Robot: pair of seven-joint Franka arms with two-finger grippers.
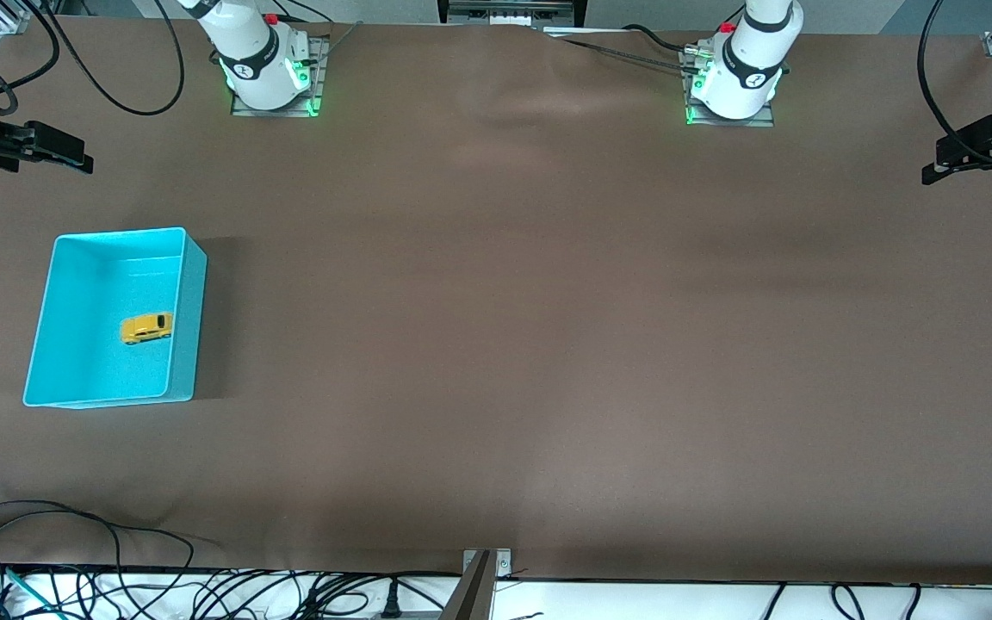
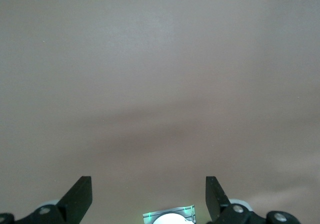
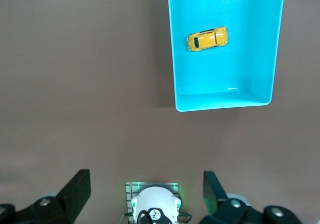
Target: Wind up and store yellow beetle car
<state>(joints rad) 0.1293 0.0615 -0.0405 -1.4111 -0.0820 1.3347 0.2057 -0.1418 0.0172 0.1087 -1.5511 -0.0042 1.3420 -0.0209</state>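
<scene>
The tiny yellow beetle car, a glossy rounded toy with dark windows and small wheels, sits inside the turquoise plastic bin, on its floor close to the long wall that faces the middle of the worktop. In my right wrist view the car lies on its wheels, roof up, apart from the bin's wall. I judge it light, stiff and slick: hard shell, curved roof, nothing soft to bite into. I would take it across the flat sides, over the doors, since the domed top would likely squirt out of a pinch, and the wheels must stay free for winding. The bin looks thin-walled, smooth and rectangular with rounded corners, probably easy to shove if I clip its rim.

The worktop is covered in a matte brown sheet with faint creases. My right pincer hangs spread wide over the worktop's edge at the right arm's end, holding nothing. My left pincer waits spread and empty at the left arm's end, over bare brown sheet.
</scene>
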